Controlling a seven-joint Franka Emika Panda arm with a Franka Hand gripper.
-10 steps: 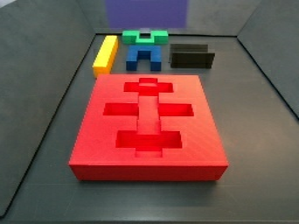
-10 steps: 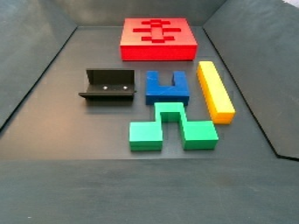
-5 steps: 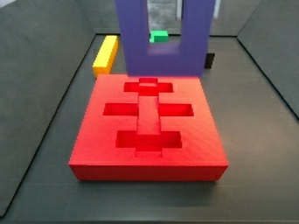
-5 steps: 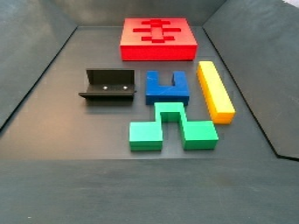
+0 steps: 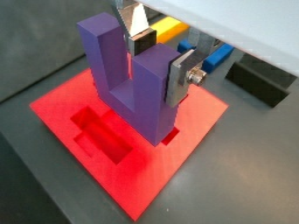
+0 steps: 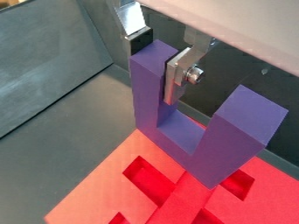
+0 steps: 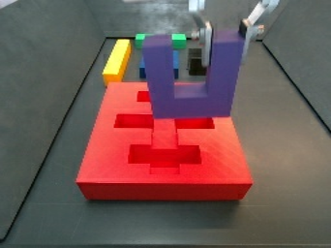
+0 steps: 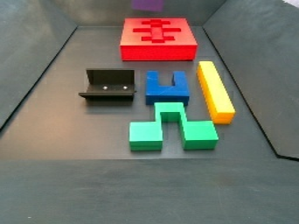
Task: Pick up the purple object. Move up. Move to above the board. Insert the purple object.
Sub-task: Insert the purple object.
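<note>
The purple object [image 7: 195, 76] is a U-shaped block, prongs up, hanging close over the far half of the red board [image 7: 104, 145]. My gripper [image 7: 229, 19] is shut on one prong from above. In both wrist views the silver fingers clamp that prong: the gripper [image 5: 162, 57] holds the purple object [image 5: 122, 74] over the board [image 5: 111, 171], and the gripper [image 6: 158, 57] holds the purple object [image 6: 193, 131] over the board's cross cut-outs [image 6: 158, 184]. In a side view only a sliver of purple [image 8: 149, 3] shows above the board [image 8: 187, 45].
Behind the board stand the dark fixture [image 8: 107, 86], a blue U-shaped block [image 8: 167, 86], a yellow bar [image 8: 214, 89] and a green block [image 8: 172, 127]. Grey walls ring the floor. The yellow bar [image 7: 118, 58] lies beside the board's far end.
The purple object has come down with the gripper, from high above the bin to close over the board's far half. The other blocks have not moved.
</note>
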